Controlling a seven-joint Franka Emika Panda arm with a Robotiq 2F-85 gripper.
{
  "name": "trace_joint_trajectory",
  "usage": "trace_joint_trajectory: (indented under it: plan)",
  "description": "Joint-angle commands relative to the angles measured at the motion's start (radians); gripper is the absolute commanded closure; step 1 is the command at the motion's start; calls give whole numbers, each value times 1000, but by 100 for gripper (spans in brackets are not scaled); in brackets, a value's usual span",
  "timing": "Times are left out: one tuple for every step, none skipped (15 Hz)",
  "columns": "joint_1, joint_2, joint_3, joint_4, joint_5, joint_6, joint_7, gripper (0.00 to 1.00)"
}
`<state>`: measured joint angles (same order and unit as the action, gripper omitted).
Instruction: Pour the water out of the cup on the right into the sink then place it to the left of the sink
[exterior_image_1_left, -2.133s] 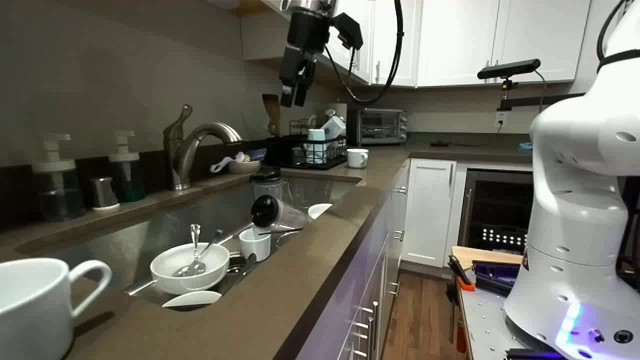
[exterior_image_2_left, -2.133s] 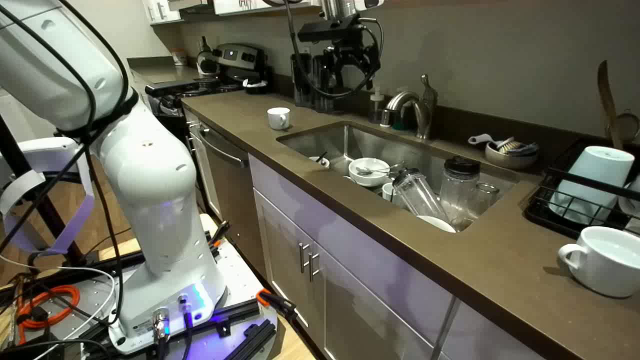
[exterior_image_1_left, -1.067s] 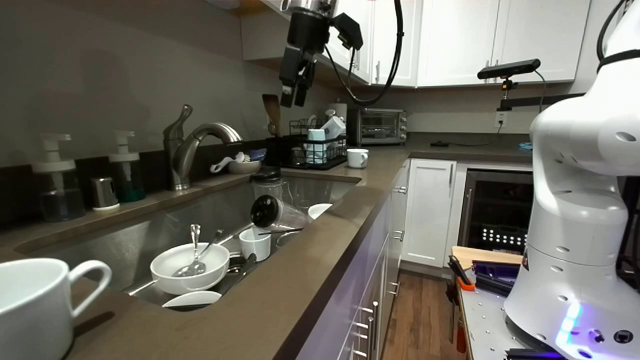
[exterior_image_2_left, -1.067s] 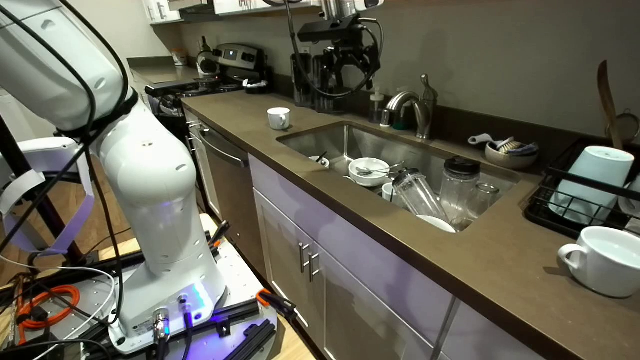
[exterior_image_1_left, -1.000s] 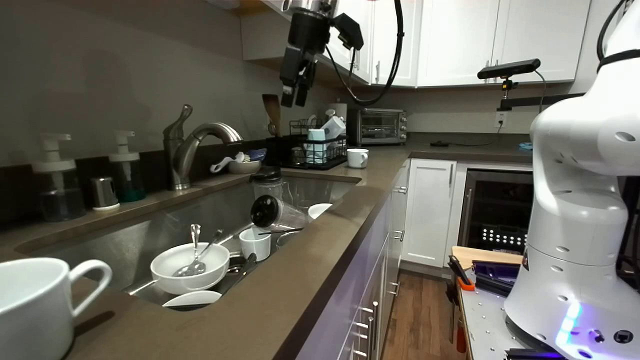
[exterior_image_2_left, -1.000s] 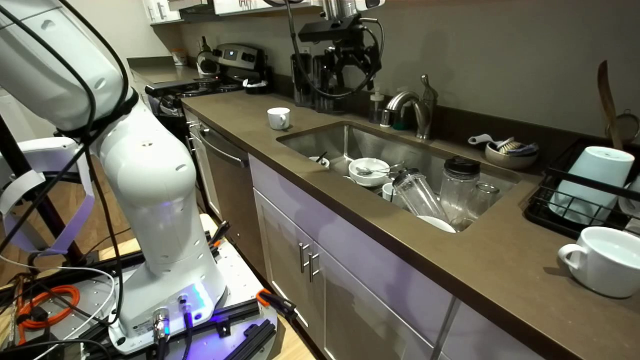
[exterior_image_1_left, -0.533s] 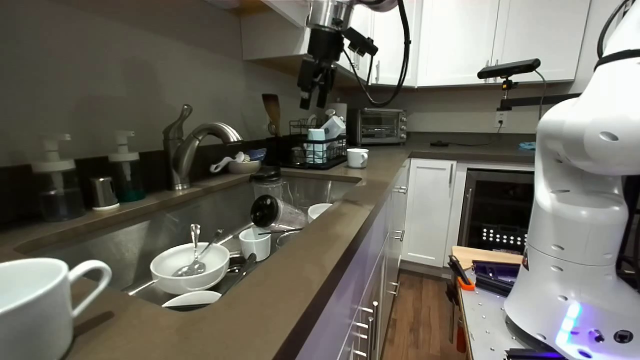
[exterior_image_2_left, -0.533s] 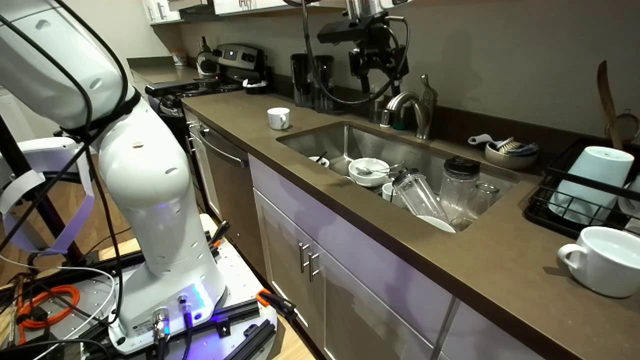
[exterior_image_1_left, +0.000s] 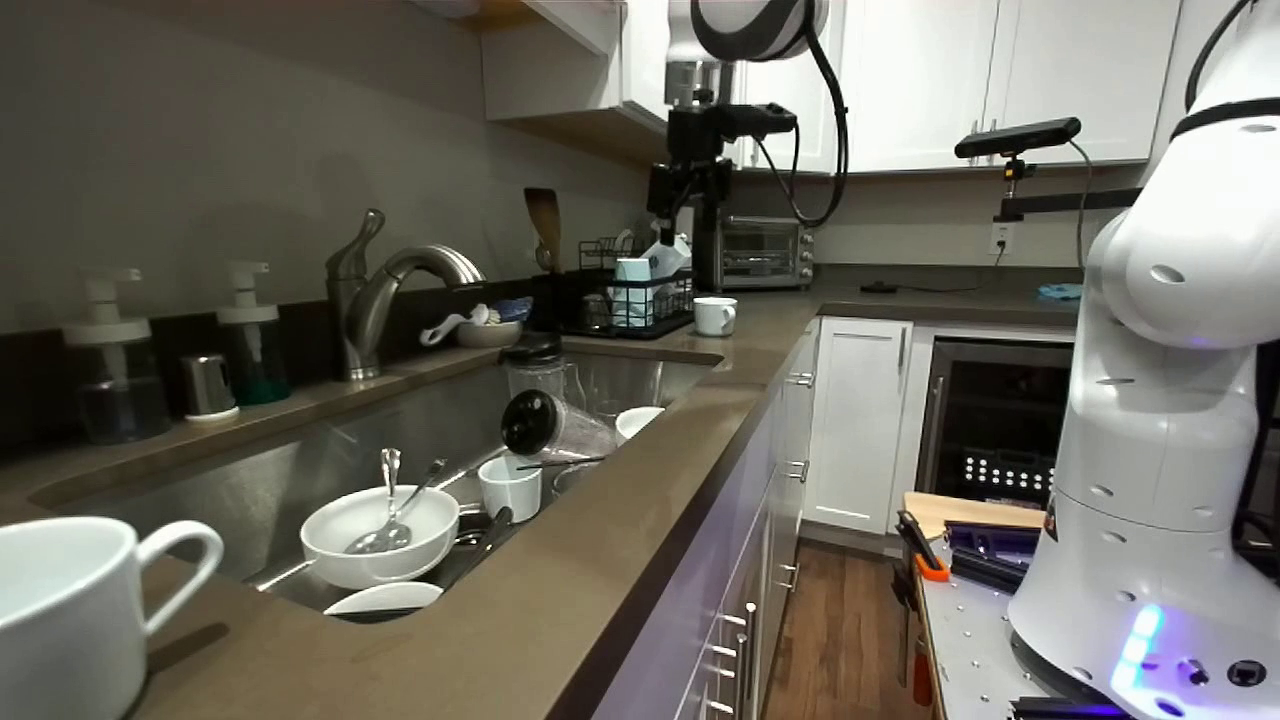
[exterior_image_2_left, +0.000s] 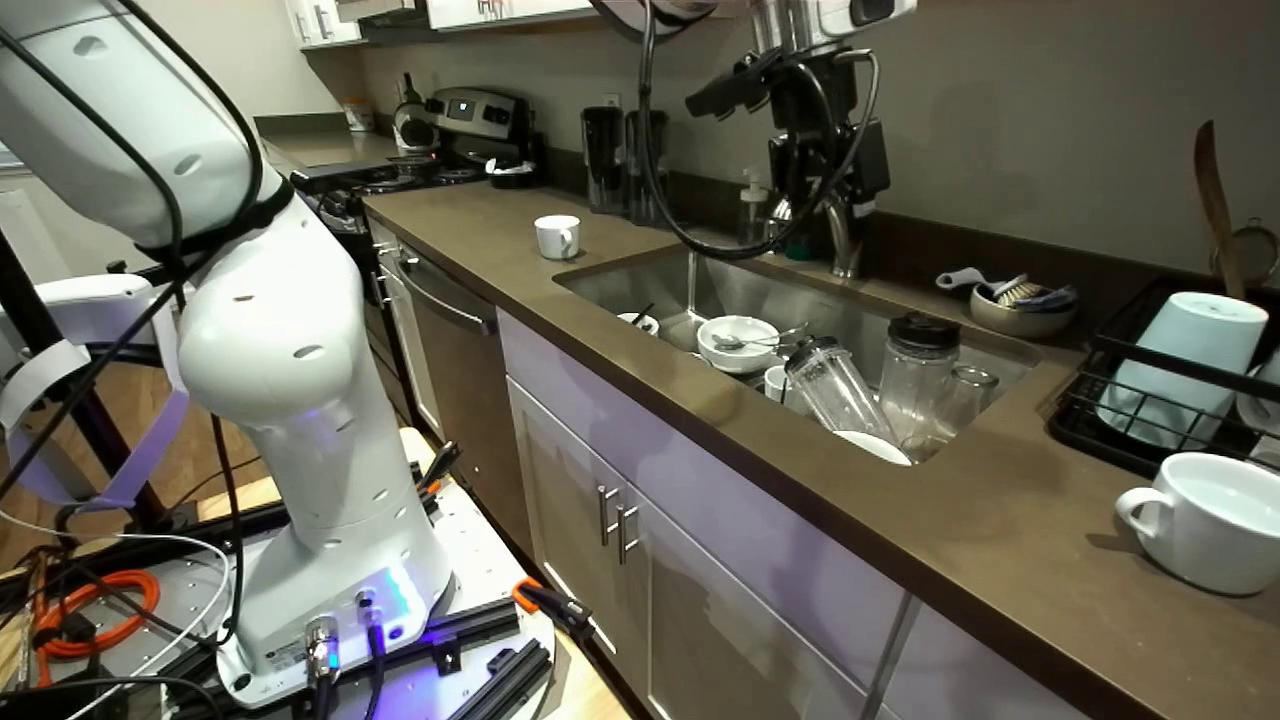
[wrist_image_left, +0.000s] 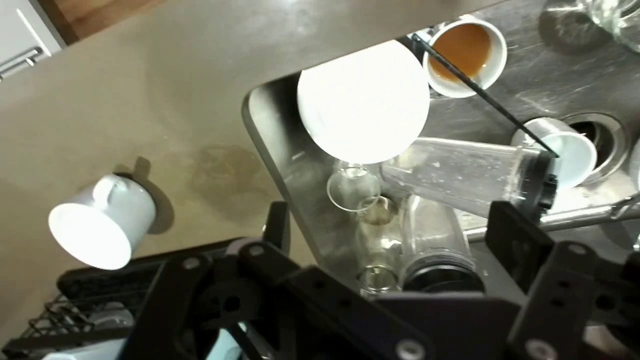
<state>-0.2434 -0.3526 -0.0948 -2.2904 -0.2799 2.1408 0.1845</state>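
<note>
The cup on the right, a white mug (wrist_image_left: 134, 204) with a loop handle, stands upright on the counter just beyond the sink's end, beside the dish rack. This mug shows in both exterior views (exterior_image_1_left: 713, 318) (exterior_image_2_left: 1210, 530); glare hides its contents in the wrist view. The steel sink (exterior_image_2_left: 745, 292) holds dishes. High over the sink, above the clear bottles and glasses, hangs my gripper (wrist_image_left: 396, 232), pointing down. Its fingers (wrist_image_left: 517, 245) are spread wide with nothing held between them, and the mug lies off to one side, not touched.
A black dish rack (exterior_image_2_left: 1085, 430) adjoins the mug. The curved faucet (exterior_image_1_left: 420, 262) rises behind the sink. Another white mug (exterior_image_2_left: 555, 238) stands on the counter at the sink's opposite end. Bottles (exterior_image_2_left: 838, 388), a bowl (exterior_image_1_left: 380, 560) and spoons fill the basin. Cabinets (exterior_image_1_left: 650, 60) hang above.
My gripper has travelled along the sink toward the dish rack, come a little lower and swung more upright. Its fingers remain apart. Both mugs and the sink's dishes stay in place.
</note>
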Motion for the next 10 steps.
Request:
trace_joint_trajectory:
  plan:
    - [-50,62,-18,53,-53,-53,110,0]
    - [-60,75,-32,65,-50,-65,128,0]
    - [-66,88,-44,75,-40,-74,142,0]
    - [-71,95,-62,84,-25,-84,146,0]
    - [-75,105,-74,91,-21,-89,155,0]
    - [-78,112,-94,99,-1,-103,154,0]
    - [-81,121,-105,105,2,-106,165,0]
    - [-86,133,-121,115,12,-112,174,0]
    - [-88,143,-134,118,17,-110,185,0]
    - [-93,154,-149,126,26,-112,191,0]
